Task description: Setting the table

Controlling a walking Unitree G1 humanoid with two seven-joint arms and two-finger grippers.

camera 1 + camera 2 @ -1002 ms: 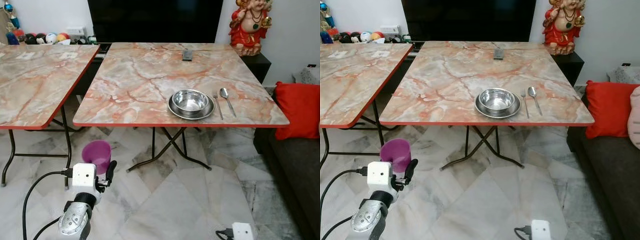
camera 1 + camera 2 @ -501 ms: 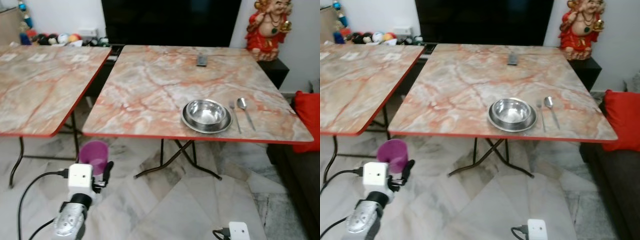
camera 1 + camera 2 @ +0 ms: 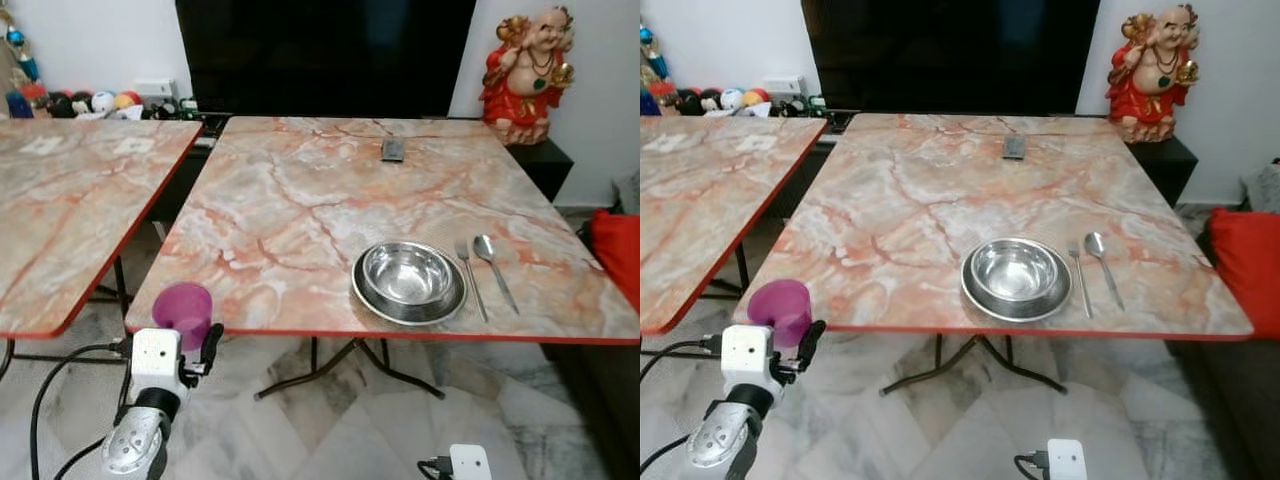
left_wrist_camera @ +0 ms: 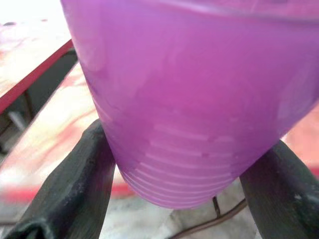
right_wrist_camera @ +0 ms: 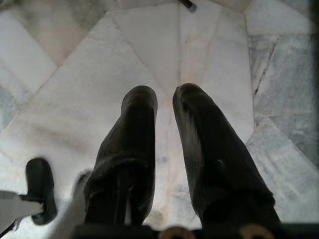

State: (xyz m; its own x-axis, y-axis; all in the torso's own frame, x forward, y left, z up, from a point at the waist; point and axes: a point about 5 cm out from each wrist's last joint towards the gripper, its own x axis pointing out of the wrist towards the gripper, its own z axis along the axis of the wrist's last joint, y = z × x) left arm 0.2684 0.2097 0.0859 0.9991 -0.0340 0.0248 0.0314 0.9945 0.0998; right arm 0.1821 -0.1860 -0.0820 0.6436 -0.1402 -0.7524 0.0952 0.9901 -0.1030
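Note:
A purple plastic cup (image 3: 182,307) is held upright in my left gripper (image 3: 190,328), whose black fingers (image 4: 82,189) are shut on its lower sides. The cup hangs just at the front left corner of the marble-patterned table (image 3: 290,210), about level with the red edge. On the table's front right stands a steel bowl (image 3: 405,273) on a steel plate (image 3: 373,301). A fork (image 3: 470,278) and a spoon (image 3: 492,265) lie to the right of them. My right gripper (image 5: 164,99) hangs low over the floor, its fingers almost together with nothing between them.
A second marble table (image 3: 60,210) stands to the left with a narrow gap between. A dark remote (image 3: 392,150) lies at the far side of the table. A red statue (image 3: 522,65) and a red cushion (image 3: 618,250) are at the right. Folding table legs (image 3: 330,365) cross beneath.
The camera has come closer to the table, which now looks larger and nearer. The purple cup, still gripped, now sits by the table's front left corner instead of out over the floor.

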